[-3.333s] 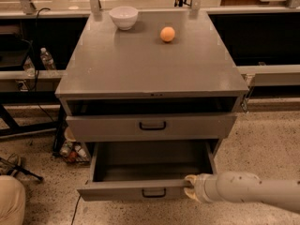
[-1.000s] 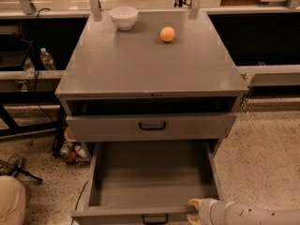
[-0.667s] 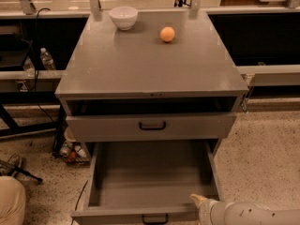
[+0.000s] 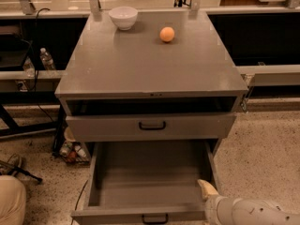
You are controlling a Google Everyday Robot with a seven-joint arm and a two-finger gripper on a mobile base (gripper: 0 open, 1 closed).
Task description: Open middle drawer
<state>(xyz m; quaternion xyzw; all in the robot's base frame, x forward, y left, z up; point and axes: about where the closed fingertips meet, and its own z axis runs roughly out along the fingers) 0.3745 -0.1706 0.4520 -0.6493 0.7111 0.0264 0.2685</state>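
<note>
Below, claw [image 4: 206,191] at open middle drawer [image 4: 117,215], bowl [image 4: 123,17], orange [image 4: 167,34] above

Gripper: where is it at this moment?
Camera view, lower right: the gripper is at the front right corner of the pulled-out drawer, below the shut drawer.

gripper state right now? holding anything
Gripper: open, holding nothing; it is at the front right corner of the pulled-out middle drawer.
</note>
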